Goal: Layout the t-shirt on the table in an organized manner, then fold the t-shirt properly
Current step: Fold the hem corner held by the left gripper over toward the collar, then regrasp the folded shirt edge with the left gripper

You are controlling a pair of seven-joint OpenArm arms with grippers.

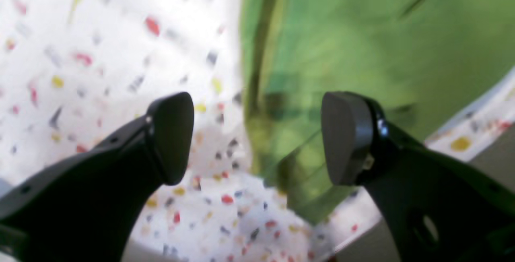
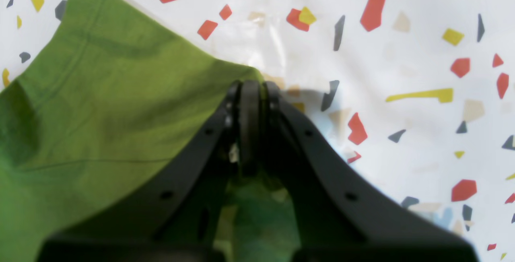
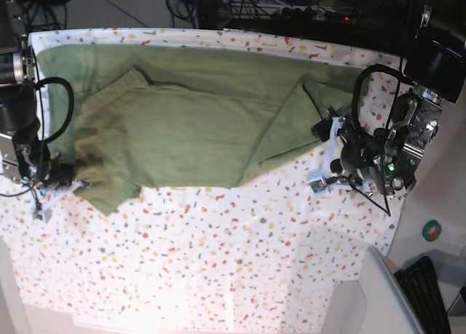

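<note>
So the table (image 3: 218, 268) is this big white sheet with colored flecks, and the t-shirt (image 3: 182, 123) lies spread across its far half, olive green, with one side folded over itself. My right gripper (image 2: 250, 89) is pinched shut on a corner of the cloth at the shirt's edge. My left gripper (image 1: 257, 137) hangs over the shirt's other end with both pads wide apart and nothing between them, green fabric just underneath.
</note>
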